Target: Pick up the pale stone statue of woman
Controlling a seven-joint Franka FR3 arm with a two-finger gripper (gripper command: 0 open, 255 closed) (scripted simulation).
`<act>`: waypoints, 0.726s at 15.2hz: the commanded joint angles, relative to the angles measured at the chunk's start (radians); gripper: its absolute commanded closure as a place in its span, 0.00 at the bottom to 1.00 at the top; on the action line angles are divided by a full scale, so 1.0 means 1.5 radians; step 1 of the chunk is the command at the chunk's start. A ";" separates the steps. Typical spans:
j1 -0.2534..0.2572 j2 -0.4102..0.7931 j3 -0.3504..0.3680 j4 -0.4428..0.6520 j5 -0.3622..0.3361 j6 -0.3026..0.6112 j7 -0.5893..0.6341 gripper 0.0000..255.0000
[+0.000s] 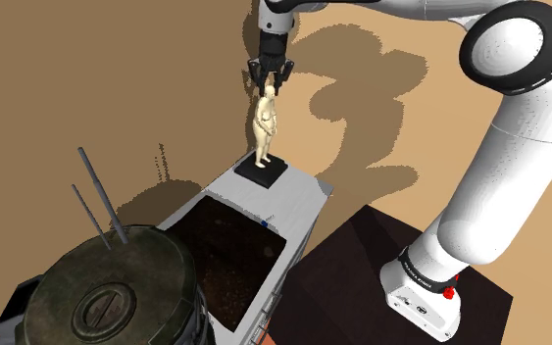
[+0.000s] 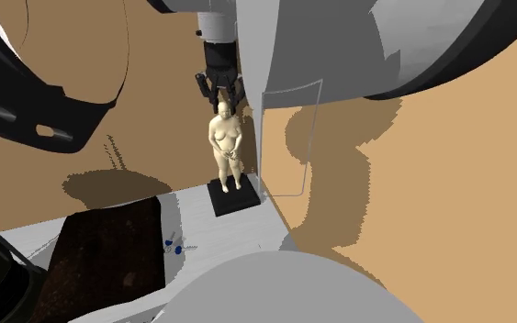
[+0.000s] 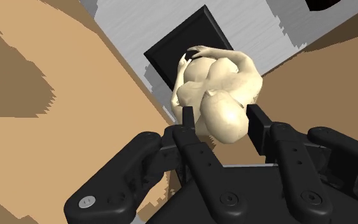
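Observation:
The pale cream statue of a standing woman (image 1: 264,123) (image 2: 226,147) (image 3: 219,89) is upright on its black square base (image 1: 263,172) at the far corner of a grey counter (image 1: 298,188). My black gripper (image 1: 270,84) (image 2: 221,97) (image 3: 224,124) hangs straight above it, lowered over the head. It is open, and its fingertips (image 3: 188,118) stand on either side of the head. One finger is close against the head. A narrow gap shows at the other one.
A dark brown recessed basin (image 1: 229,260) takes up the counter's middle, with small blue bits (image 2: 178,246) at its rim. A dark round lidded vessel (image 1: 107,294) with two grey rods (image 1: 97,196) stands near the front. My dark stand (image 1: 362,255) lies to the shoulder view's right. Tan floor surrounds the counter.

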 commanded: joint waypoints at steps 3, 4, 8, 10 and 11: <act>0.001 0.003 0.000 0.040 0.000 -0.037 0.001 1.00; 0.001 0.004 0.000 0.051 -0.001 -0.046 0.001 1.00; 0.002 0.011 0.001 0.097 -0.001 -0.085 0.002 1.00; 0.003 0.016 0.001 0.122 -0.002 -0.105 0.002 1.00; 0.003 0.019 0.001 0.135 -0.003 -0.116 0.003 1.00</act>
